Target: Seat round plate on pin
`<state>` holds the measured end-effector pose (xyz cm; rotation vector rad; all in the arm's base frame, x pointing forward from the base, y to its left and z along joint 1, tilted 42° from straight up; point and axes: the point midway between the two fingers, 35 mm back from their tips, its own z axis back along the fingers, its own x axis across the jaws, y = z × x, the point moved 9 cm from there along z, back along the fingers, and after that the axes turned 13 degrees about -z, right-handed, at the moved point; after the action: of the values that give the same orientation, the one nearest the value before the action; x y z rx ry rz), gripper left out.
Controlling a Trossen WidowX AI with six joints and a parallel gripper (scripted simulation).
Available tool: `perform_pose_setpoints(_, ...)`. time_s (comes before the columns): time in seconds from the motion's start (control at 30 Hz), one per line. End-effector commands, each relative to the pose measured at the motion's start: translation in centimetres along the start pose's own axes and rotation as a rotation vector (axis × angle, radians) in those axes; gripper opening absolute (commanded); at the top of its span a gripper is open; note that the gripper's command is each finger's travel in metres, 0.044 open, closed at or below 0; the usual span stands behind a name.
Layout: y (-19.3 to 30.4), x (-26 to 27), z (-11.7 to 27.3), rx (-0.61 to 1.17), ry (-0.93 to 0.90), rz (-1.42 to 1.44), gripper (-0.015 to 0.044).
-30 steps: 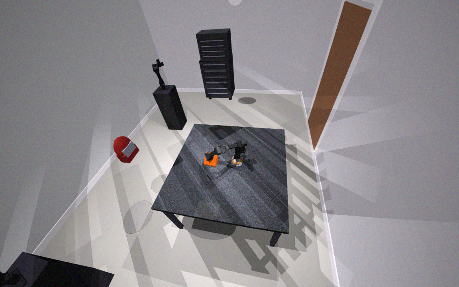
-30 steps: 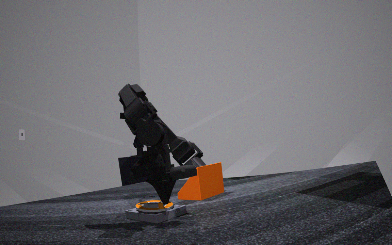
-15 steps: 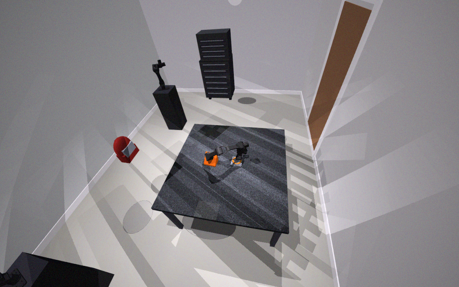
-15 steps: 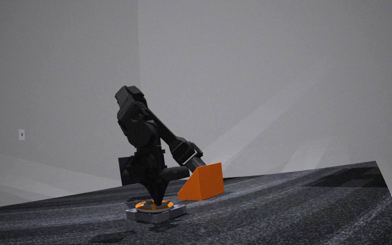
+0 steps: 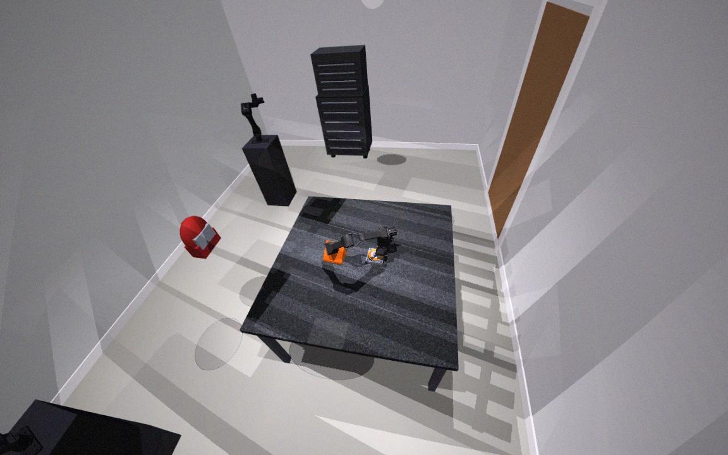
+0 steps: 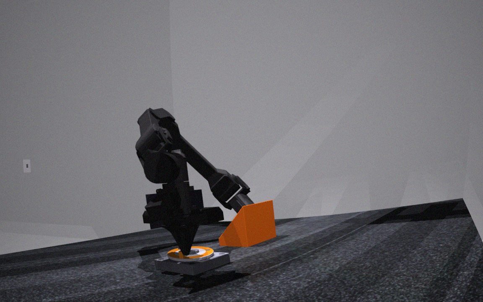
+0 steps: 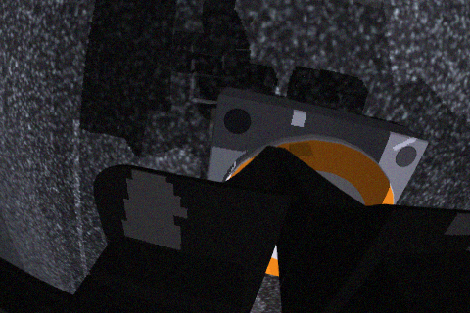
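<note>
Round plate (image 6: 198,253) (orange-ringed), square grey base (image 6: 213,261), closed pincer (image 6: 185,251)

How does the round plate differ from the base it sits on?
The plate is round with an orange ring on top; the base is square and plain grey. The plate is thin and smaller, lying within the base's outline, while the base is a thicker block with a dark hole at each visible corner. The shut gripper comes down onto the plate, not the base. Both lie low on the dark table.

blk drawer cabinet (image 5: 341,98) by back wall, brown door (image 5: 536,107) at right, red object (image 5: 199,237) at left
</note>
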<state>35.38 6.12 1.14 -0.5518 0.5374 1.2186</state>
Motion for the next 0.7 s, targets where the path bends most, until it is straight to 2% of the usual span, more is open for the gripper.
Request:
perform_pose_setpoints(0.0, -0.5, -0.5, 0.1, -0.003, 0.003, 0.000, 0.0000)
perform_pose_setpoints(0.67, -1.4, -2.6, 0.2, -0.003, 0.004, 0.000, 0.0000)
